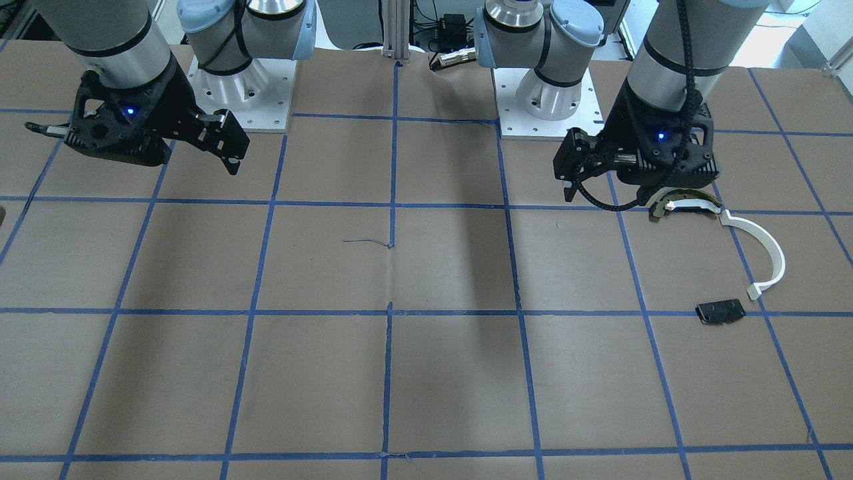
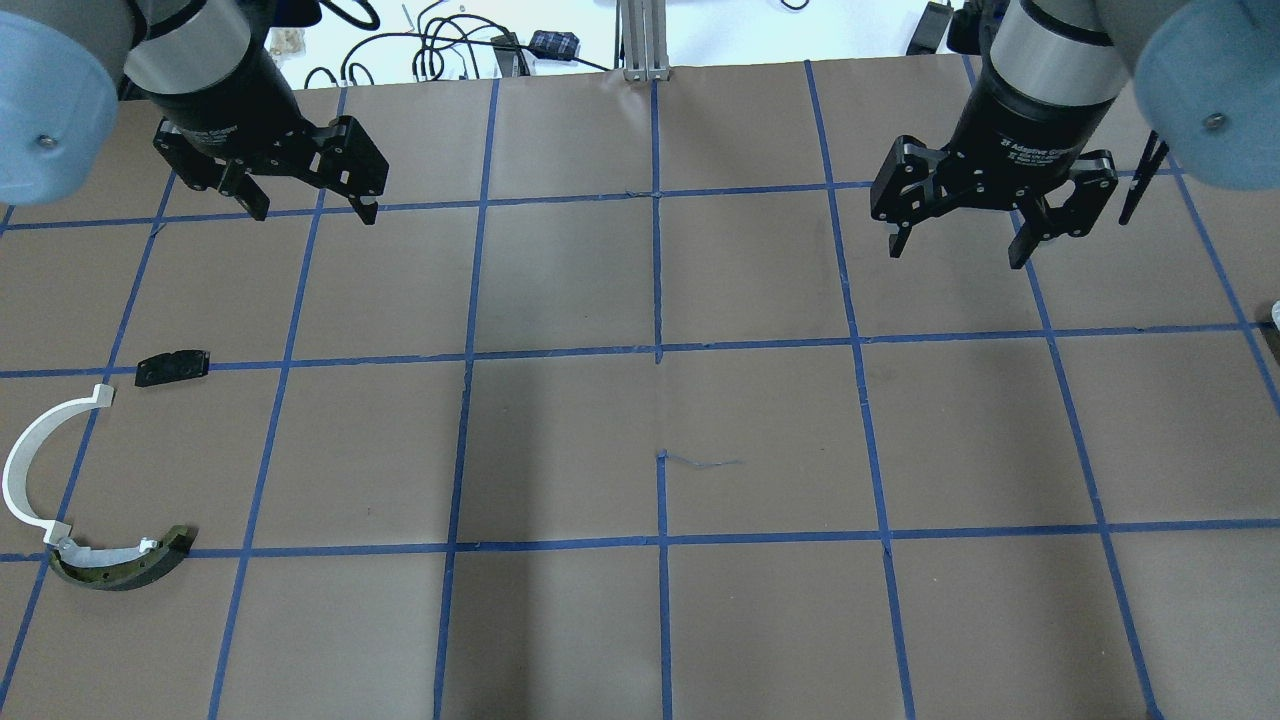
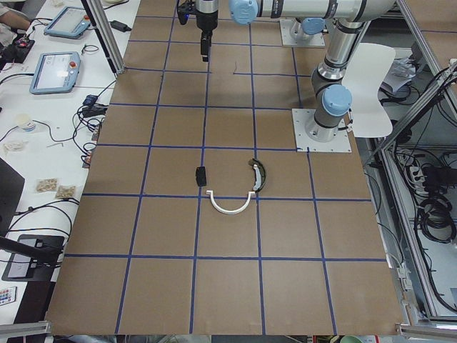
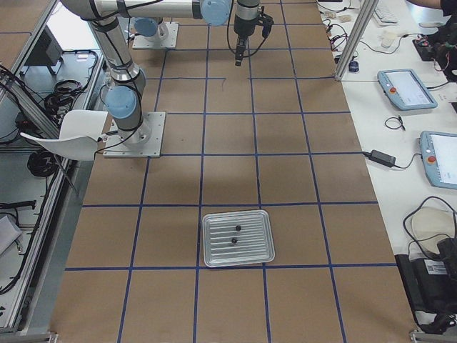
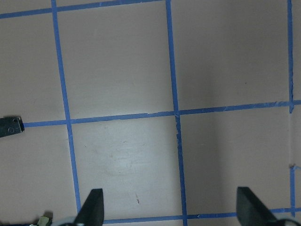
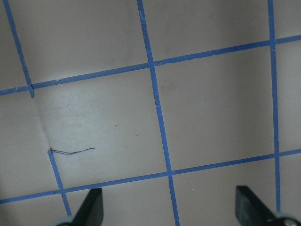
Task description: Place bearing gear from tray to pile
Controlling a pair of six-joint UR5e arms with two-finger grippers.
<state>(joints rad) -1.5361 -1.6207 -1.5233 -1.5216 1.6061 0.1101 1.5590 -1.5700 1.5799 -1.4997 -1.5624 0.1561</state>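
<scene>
The tray (image 4: 238,238) shows only in the exterior right view, a metal tray near the table's right end. Two small dark parts (image 4: 238,228) lie in it; I cannot tell which is the bearing gear. The pile lies at the left end: a white curved strip (image 2: 30,470), a dark-and-tan arched piece (image 2: 120,570) and a flat black plate (image 2: 172,367). My left gripper (image 2: 310,210) is open and empty, held above the table beyond the black plate. My right gripper (image 2: 955,255) is open and empty, high over the table's right half, far from the tray.
The brown table top (image 2: 660,420) carries a grid of blue tape lines. The arm bases (image 1: 240,87) stand at the table's back edge. Cables and tablets (image 3: 53,71) lie on a side bench beyond the front edge.
</scene>
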